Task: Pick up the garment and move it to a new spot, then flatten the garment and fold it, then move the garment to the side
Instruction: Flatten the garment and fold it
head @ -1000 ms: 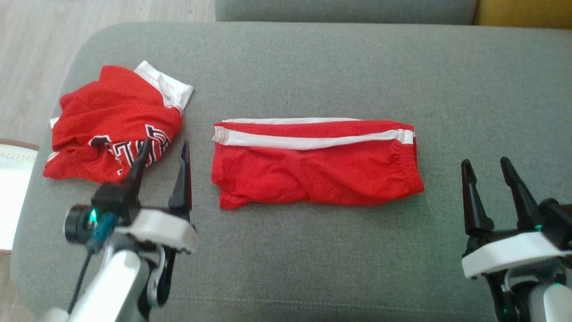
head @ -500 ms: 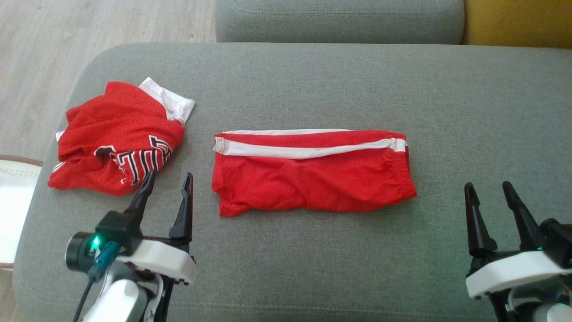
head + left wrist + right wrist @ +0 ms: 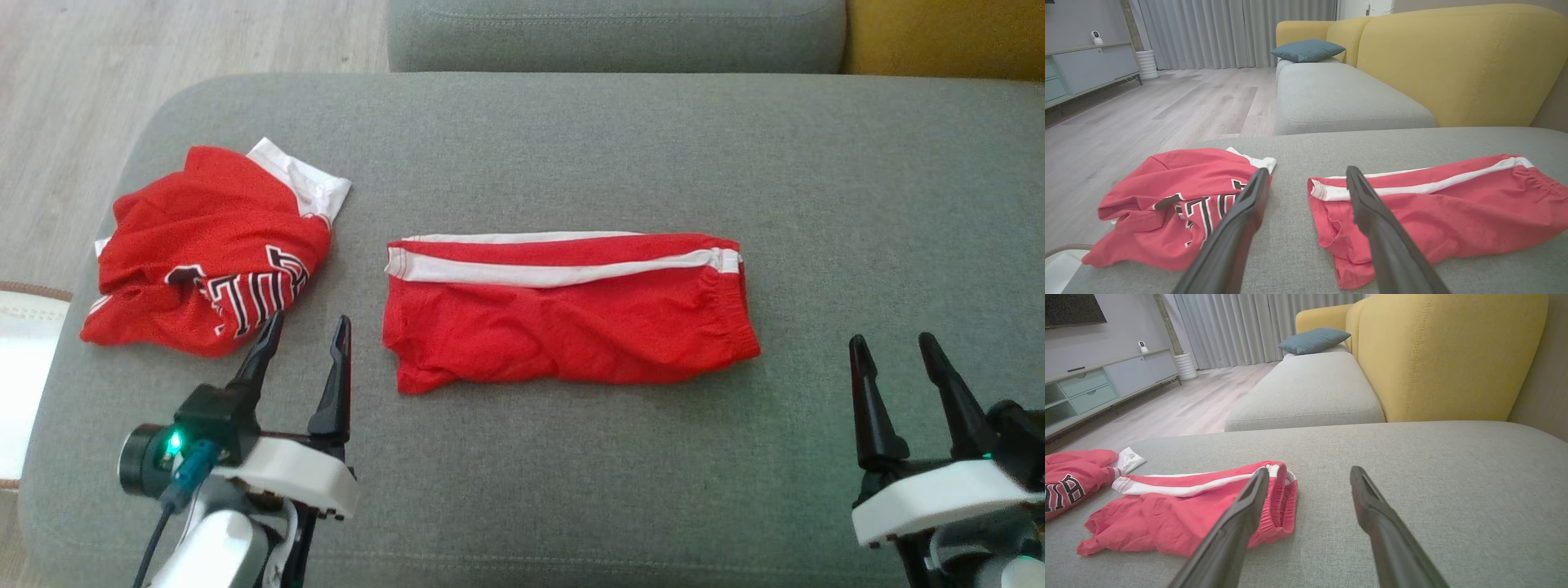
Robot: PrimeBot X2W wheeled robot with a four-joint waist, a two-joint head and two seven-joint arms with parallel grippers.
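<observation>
Two red garments lie on the grey sofa cushion [image 3: 571, 457]. Red shorts [image 3: 571, 314] with a white side stripe lie folded into a long band at the middle; they are also in the left wrist view [image 3: 1433, 220] and the right wrist view [image 3: 1180, 514]. A red jersey [image 3: 204, 245] with black-and-white lettering sits crumpled at the left [image 3: 1167, 204]. My left gripper [image 3: 309, 318] is open and empty, just below the jersey's near edge and left of the shorts [image 3: 1307, 170]. My right gripper [image 3: 891, 337] is open and empty, right of the shorts [image 3: 1309, 469].
The cushion's rounded left edge drops to a wooden floor [image 3: 73, 98]. A second grey cushion [image 3: 612, 33] and a yellow sofa back [image 3: 947, 37] lie beyond. A white object [image 3: 24, 367] sits at the far left. Bare cushion stretches to the right of the shorts.
The head camera has tilted, shifting the whole picture downward. Both grippers have drawn back a little toward me; the left fingertip now only just overlaps the jersey. The garments have not moved.
</observation>
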